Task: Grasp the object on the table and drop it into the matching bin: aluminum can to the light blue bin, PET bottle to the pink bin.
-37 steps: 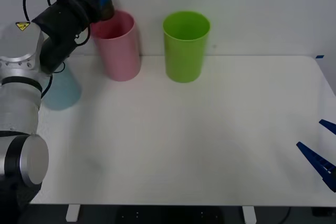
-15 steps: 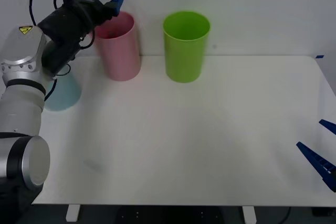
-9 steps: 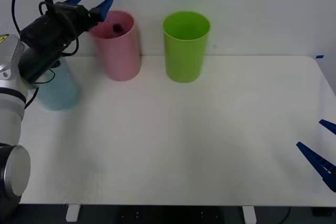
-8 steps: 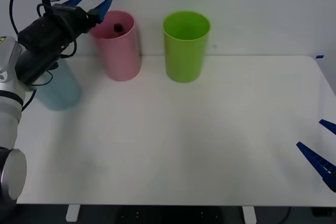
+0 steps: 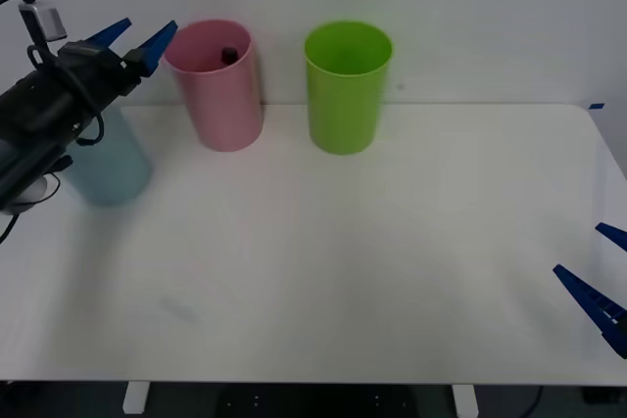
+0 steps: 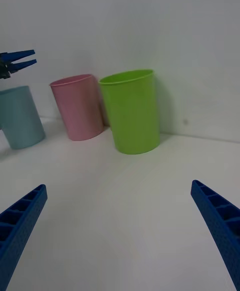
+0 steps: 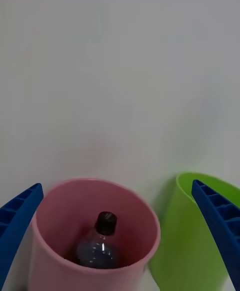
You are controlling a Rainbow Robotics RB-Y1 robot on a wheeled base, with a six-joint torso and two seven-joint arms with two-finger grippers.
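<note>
- Where it stands inside the pink bin (image 7: 95,266), the PET bottle (image 7: 100,243) is seen upright or nearly so, black cap uppermost, its body well below the rim; from the front only the cap (image 5: 229,54) is made out, near the far wall of the bin (image 5: 217,85).
- Pink bin: placed at the back of the table (image 5: 372,271), close to the rear edge and wall. No other contents are seen.
- Lime green bin (image 5: 346,85): stood just beside the pink bin on its right, a narrow gap kept between them; its inside is seen as plain green, contents cannot be told.
- Light blue bin (image 5: 110,159): set nearer the left table edge and forward of the pink bin, partly covered by the left arm; its inside is hidden.
- Left gripper (image 5: 137,36): held in the air to the left of the pink bin's rim, above the light blue bin, fingers spread wide with nothing between them.
- Right gripper (image 6: 120,231): held still well above the table at its right edge, fingers spread wide and empty; its fingertips (image 5: 588,293) are seen at the right margin of the front view.
- Open room: a broad bare white surface is left across the middle, front and right of the table, with all three bins grouped along the back left.
</note>
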